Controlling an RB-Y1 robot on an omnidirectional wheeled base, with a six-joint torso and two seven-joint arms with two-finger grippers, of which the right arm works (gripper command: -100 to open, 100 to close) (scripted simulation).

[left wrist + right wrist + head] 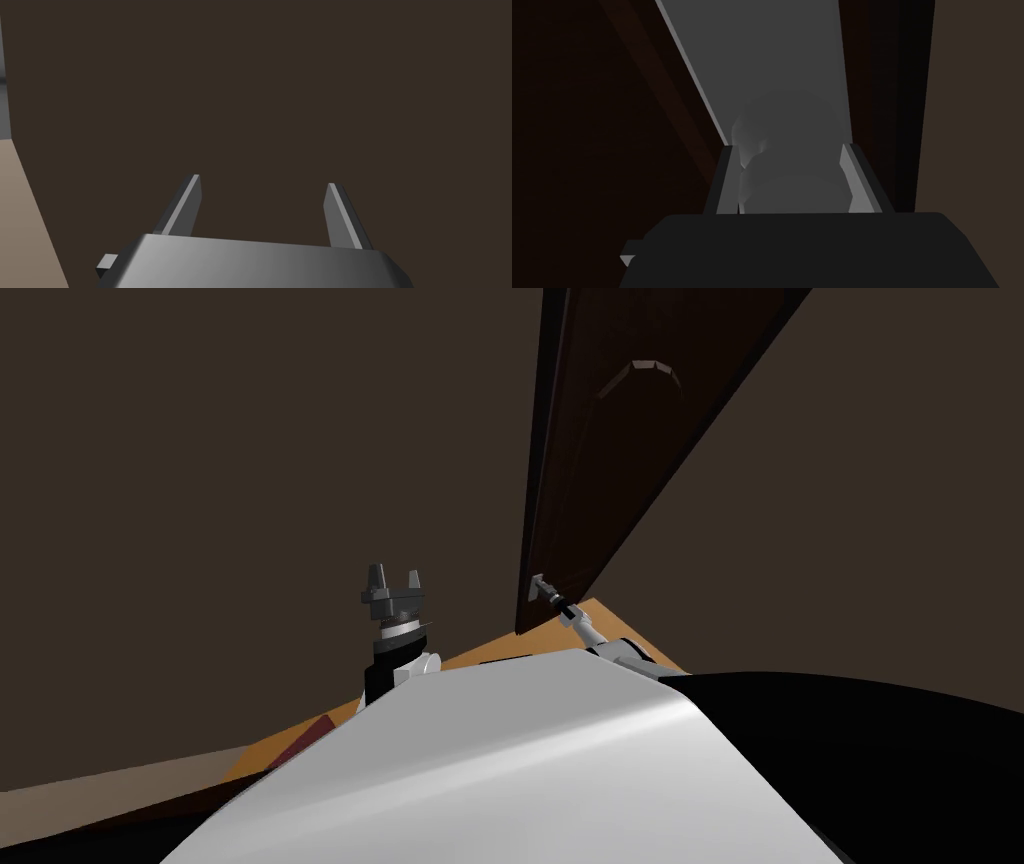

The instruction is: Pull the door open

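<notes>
Two thin grey fingers of the right gripper (788, 147) press the sides of the pale grey rounded door handle (792, 170), so the grip looks made. The pull is best done as an arc. Draw the handle back toward the chest and follow the door's swing about its hinge, wrist square to the handle so it cannot slip out.

The dark brown panelled door (620, 438) stands far right and seems angled away from the dark brown wall (250, 488), with the handle on its left edge. The left gripper (393, 583) hovers to the left, fingers apart and empty.
</notes>
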